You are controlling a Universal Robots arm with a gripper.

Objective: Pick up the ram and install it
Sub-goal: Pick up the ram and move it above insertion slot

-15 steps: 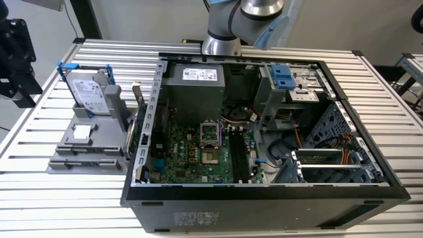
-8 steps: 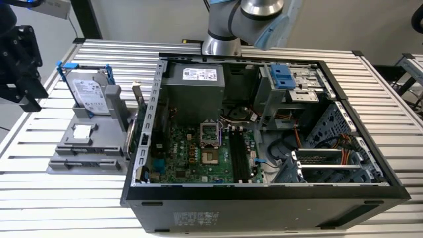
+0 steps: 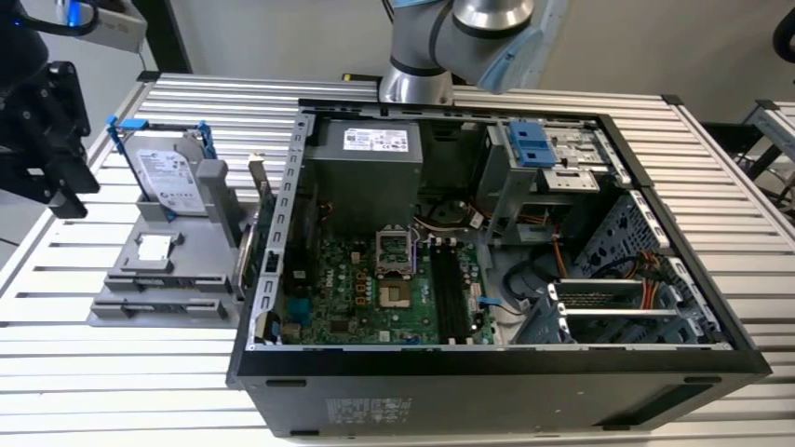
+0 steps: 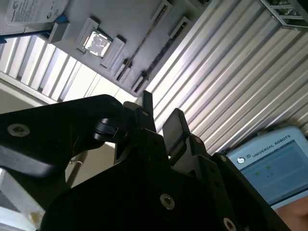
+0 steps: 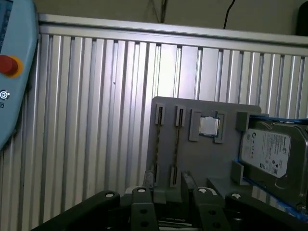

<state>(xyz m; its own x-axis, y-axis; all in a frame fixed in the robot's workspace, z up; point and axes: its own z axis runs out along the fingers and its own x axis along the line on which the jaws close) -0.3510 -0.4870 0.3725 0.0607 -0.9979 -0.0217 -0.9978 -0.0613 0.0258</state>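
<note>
Second wrist view is showing the tool hanging above the slatted tabletop, its two fingers standing apart with nothing between them.

In the first wrist view the ram is appearing as a thin strip standing on edge in a slot of the grey holder. It is sitting near the processor chip, with the hard drive beyond that. In the exterior view that holder is lying on the tabletop to the view's left of the open computer case, so the ram is sitting outside the case and well apart from the long black memory slots on the motherboard.

The step in hand is looking like the approach to the ram. Doing it well is probably meaning squaring the fingers to the stick's flat faces, centring along its length, and coming down without brushing the neighbouring slot. The board is looking thin, so a tilted grip is risking a jam in the holder.

As for writing, a white label is covering the hard drive, another is sitting on the power supply, and a pendant screen is glowing in the second wrist view. I am leaving their print unread.
</note>
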